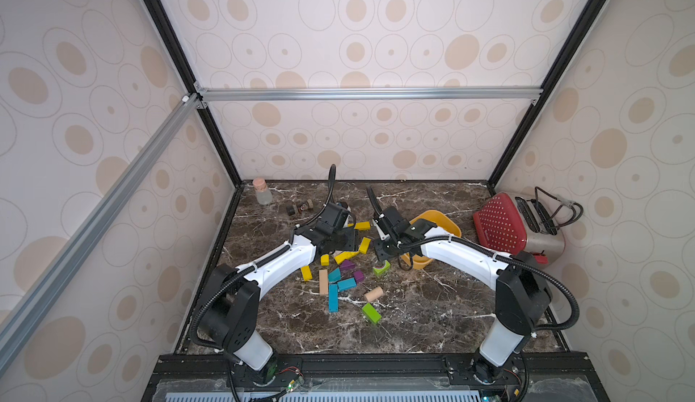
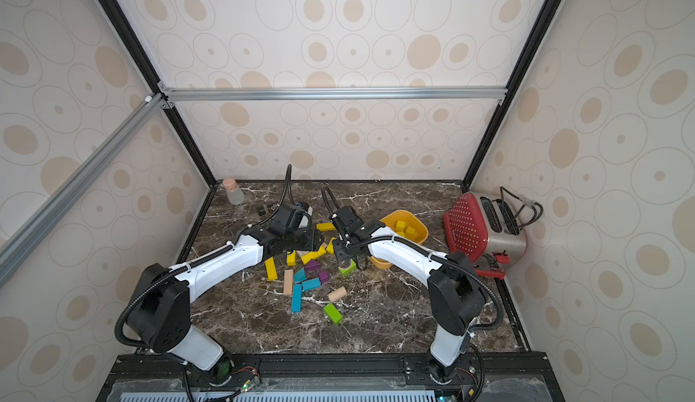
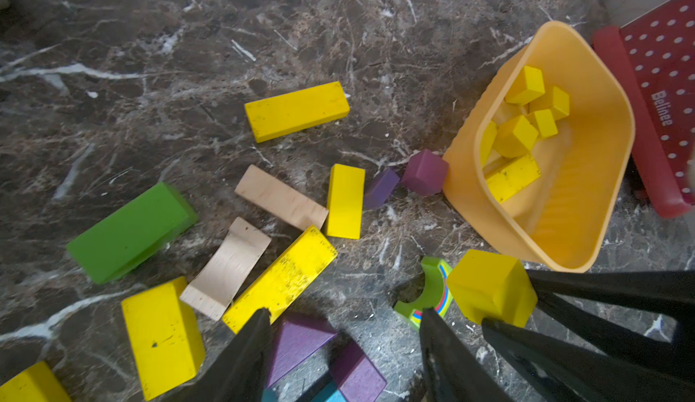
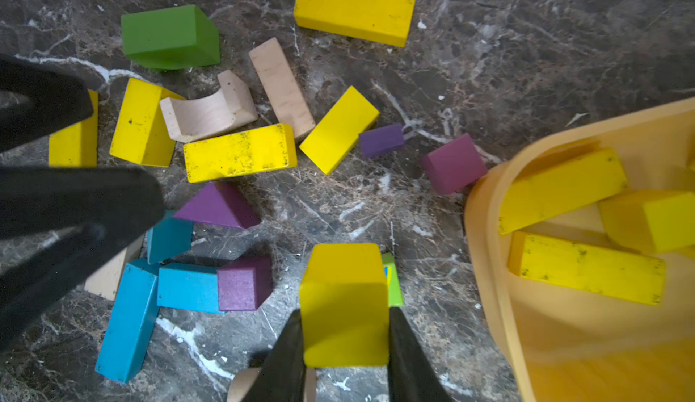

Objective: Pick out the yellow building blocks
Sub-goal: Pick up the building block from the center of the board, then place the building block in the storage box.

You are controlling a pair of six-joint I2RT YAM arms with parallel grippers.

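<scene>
Nearest the lens we find right gripper (image 4: 344, 317) pinching a yellow cube (image 4: 344, 276) by flat faces, judged light, rigid, slick; left gripper (image 3: 343, 311) spread, empty; other yellow building blocks (image 3: 297, 111) sit in bowl (image 3: 466, 200) and on table (image 3: 338, 24).

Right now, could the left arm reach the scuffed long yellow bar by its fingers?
Probably yes: the left fingers are open and empty, the scuffed yellow bar lies just ahead, top bare; only a wooden arch touches its side.

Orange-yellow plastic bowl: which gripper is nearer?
Right. The right gripper, shut on a yellow wooden cube, hangs just beside the orange-yellow plastic bowl; the left gripper hovers open over a purple triangular block, farther off.
</scene>
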